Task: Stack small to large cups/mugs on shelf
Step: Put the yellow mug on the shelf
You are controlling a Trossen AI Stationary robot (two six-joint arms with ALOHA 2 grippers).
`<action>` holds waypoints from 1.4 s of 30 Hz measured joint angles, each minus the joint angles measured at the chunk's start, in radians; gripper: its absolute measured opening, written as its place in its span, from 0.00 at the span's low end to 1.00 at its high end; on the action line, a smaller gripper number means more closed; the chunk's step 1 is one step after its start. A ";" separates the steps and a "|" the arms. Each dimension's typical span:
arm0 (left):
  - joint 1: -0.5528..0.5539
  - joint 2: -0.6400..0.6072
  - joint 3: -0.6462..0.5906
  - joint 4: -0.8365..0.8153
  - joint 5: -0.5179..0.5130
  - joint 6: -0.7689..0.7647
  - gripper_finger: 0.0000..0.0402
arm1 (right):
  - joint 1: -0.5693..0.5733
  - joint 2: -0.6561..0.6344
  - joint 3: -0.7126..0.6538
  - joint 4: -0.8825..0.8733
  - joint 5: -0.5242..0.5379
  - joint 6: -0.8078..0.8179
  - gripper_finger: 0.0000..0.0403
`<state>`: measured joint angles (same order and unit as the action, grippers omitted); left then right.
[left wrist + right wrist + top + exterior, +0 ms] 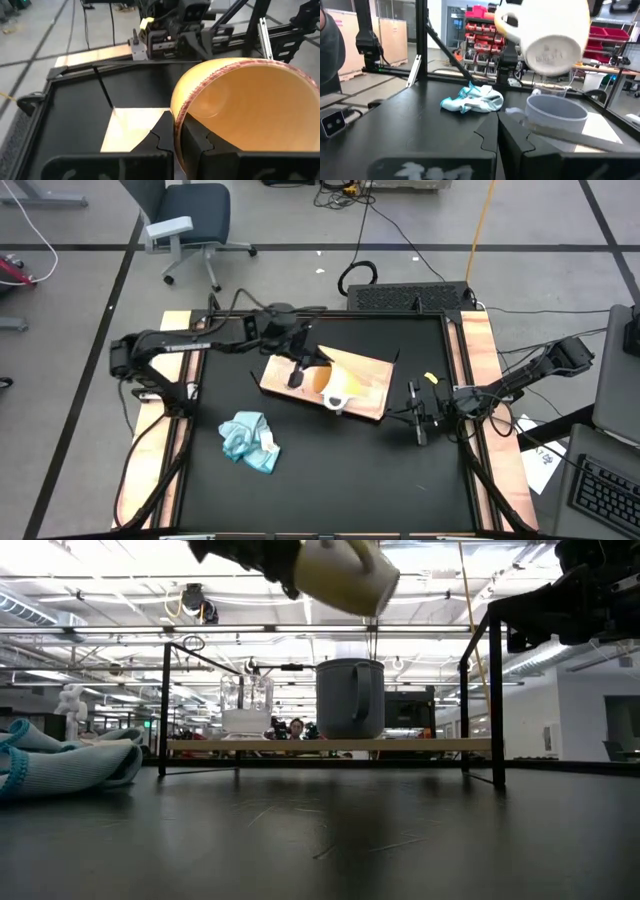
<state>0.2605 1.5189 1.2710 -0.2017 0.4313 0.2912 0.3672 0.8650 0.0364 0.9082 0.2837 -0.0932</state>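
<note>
My left gripper [175,142] pinches the rim of the orange mug [250,110], holding it tilted in the air above the grey-blue mug [350,698] on the shelf [375,395]. My right gripper [418,430] waits nearby, closed and empty.

Orange mug [250,110]: yellow-orange inside, reddish-brown speckled rim, white handle [336,401]; underside off-white w/ faint stamp, can't read it. Grey-blue mug [350,698], plain, no pattern. Glass cup [246,706] clear, looks colourless from low down. Shelf [375,385]: light wood, pale grain, w/ black legs. Cloth [249,440]: light blue/teal, whitish bits. Tabletop [340,470] matte black; table edges light wood. Arms & both grippers dark/black: left gripper [176,142], right gripper [418,430]. Small yellow tag [431,379] by the right arm. Red bins [482,27] in bkgd. Yellow cable [482,225] on grey floor.
</note>
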 joint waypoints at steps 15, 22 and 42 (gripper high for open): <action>0.043 0.275 0.371 -0.228 0.214 0.070 0.02 | 0.000 -0.059 0.000 0.066 0.009 -0.050 0.00; 0.042 0.355 0.464 -0.276 0.229 0.095 0.02 | 0.001 -0.144 0.000 -0.037 0.085 -0.075 0.00; 0.038 0.616 0.838 -0.610 0.139 0.234 0.02 | 0.001 -0.249 0.000 -0.153 0.109 -0.084 0.00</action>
<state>0.2985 2.1344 2.1094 -0.8121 0.5701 0.5253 0.3683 0.6159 0.0364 0.7555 0.3927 -0.1772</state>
